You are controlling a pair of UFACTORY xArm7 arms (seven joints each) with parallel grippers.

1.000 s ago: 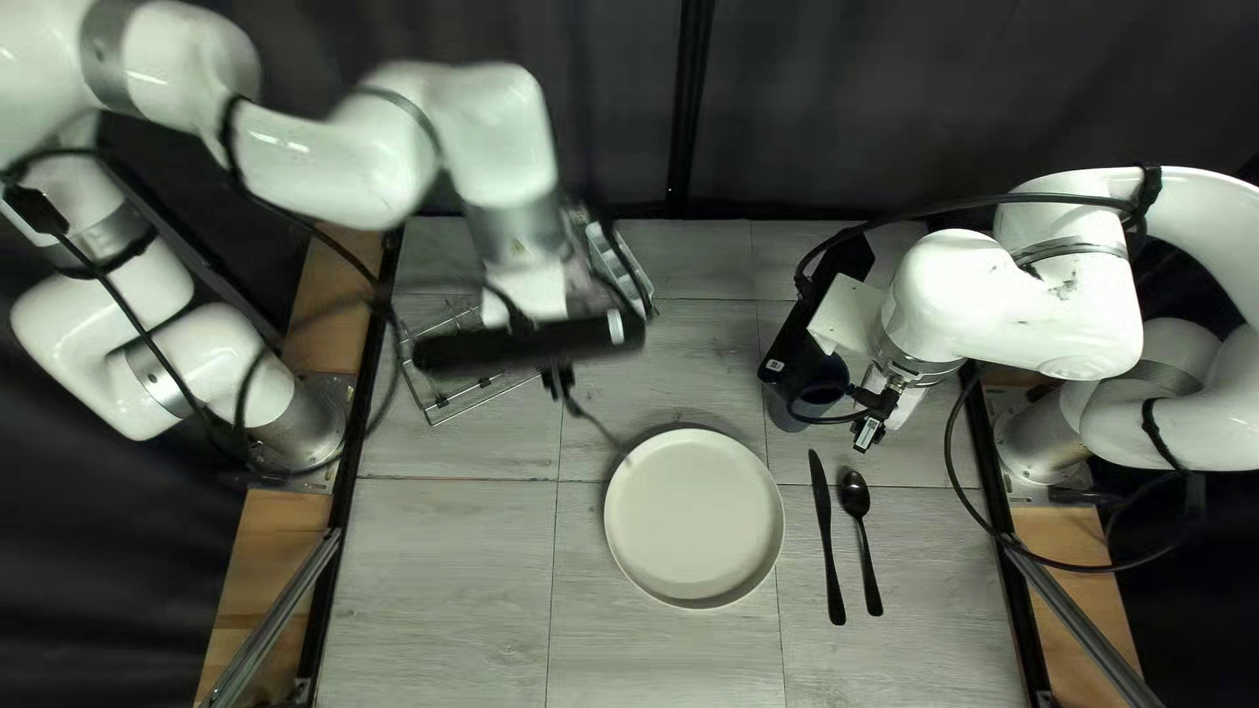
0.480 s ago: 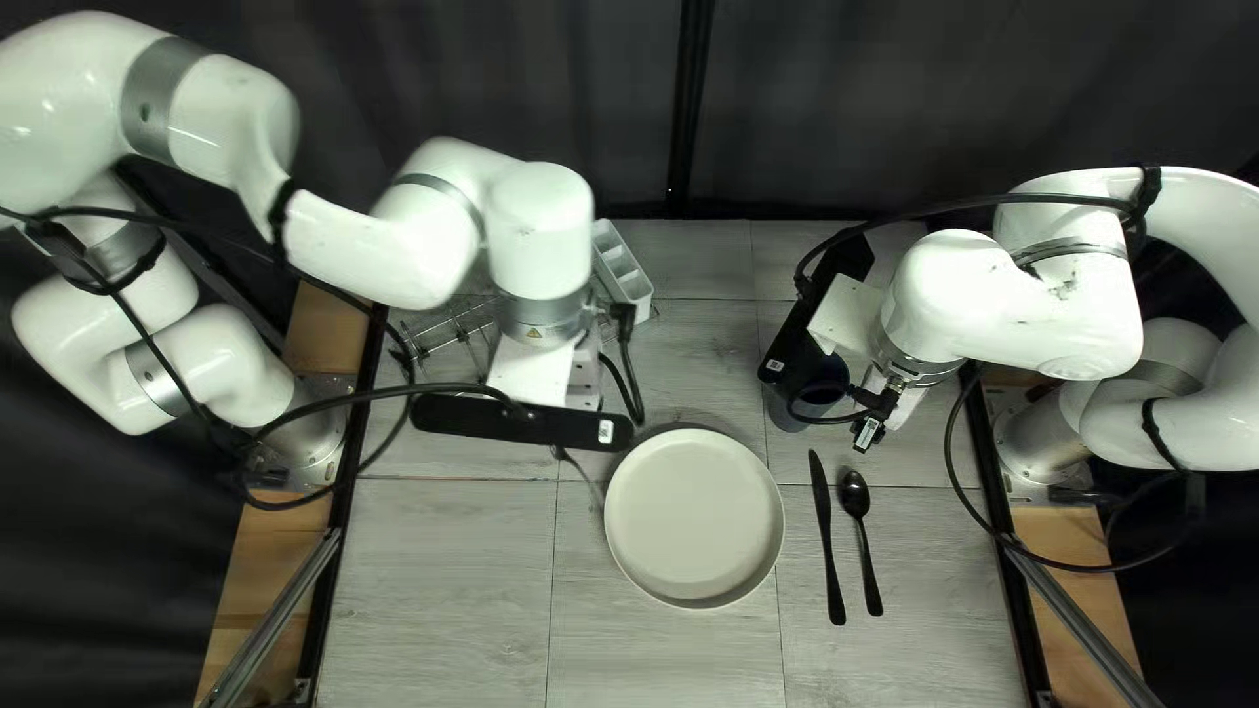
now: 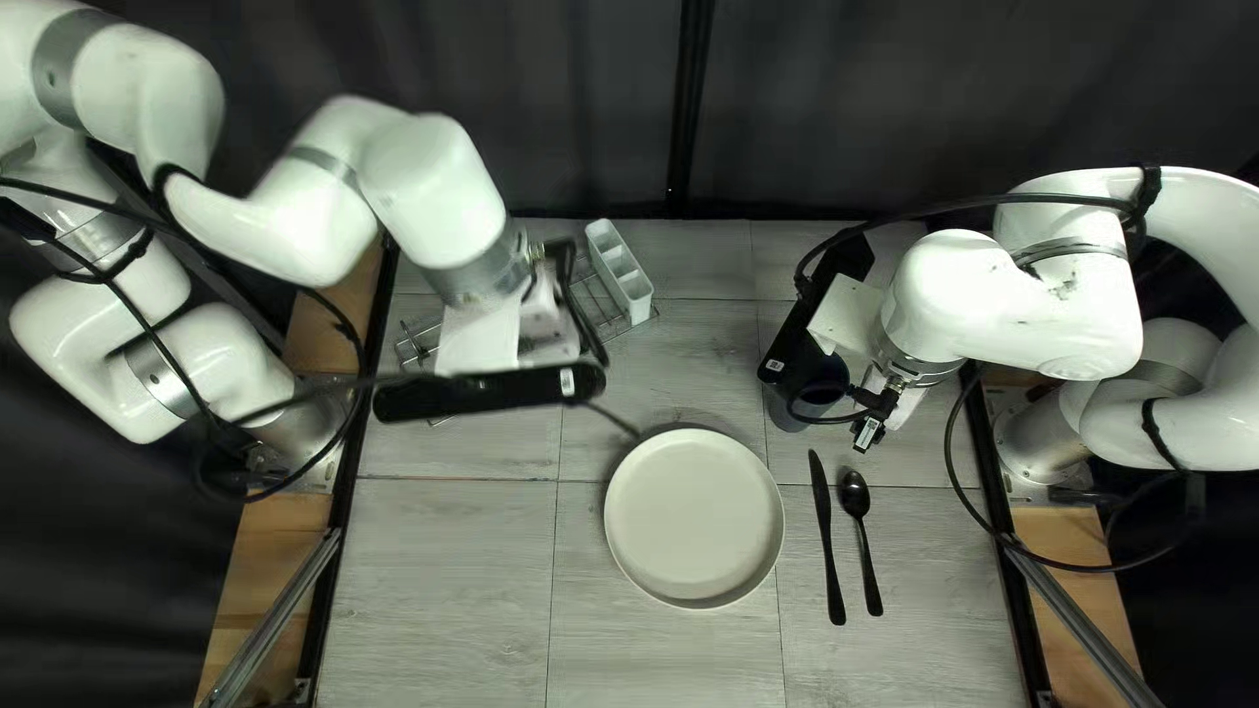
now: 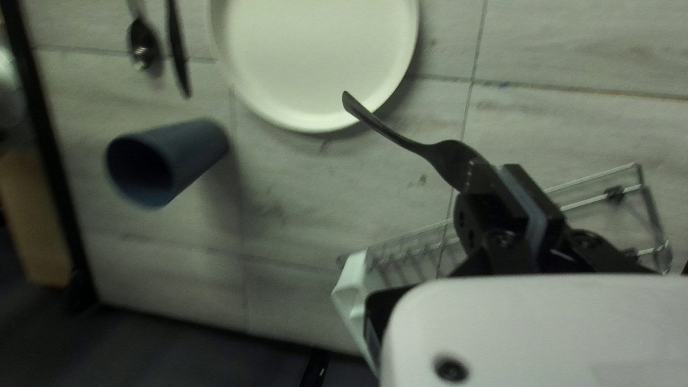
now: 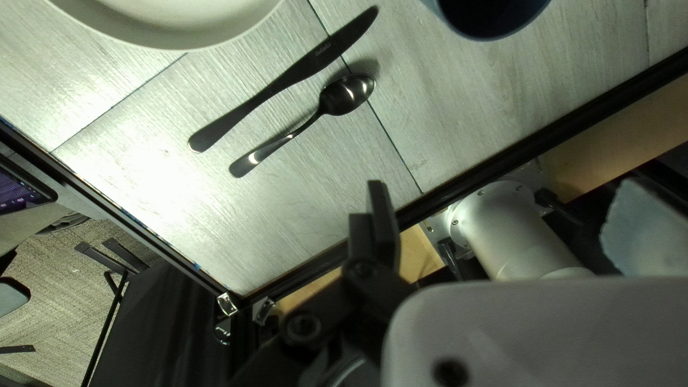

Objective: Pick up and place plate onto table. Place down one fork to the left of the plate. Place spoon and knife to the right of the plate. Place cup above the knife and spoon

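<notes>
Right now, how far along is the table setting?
Done: the plate lies on the table, the knife and spoon lie to its right, the cup stands above them. In hand: the left gripper is shut on the fork, held in the air. Left: setting the fork down left of the plate.

Grey desk [image 3: 462,590] carries a white plate [image 3: 693,516] centrally, knife [image 3: 826,536] and spoon [image 3: 859,536] just right, cup [image 4: 161,161] beyond them, rack [image 3: 620,270] far-left.
</notes>
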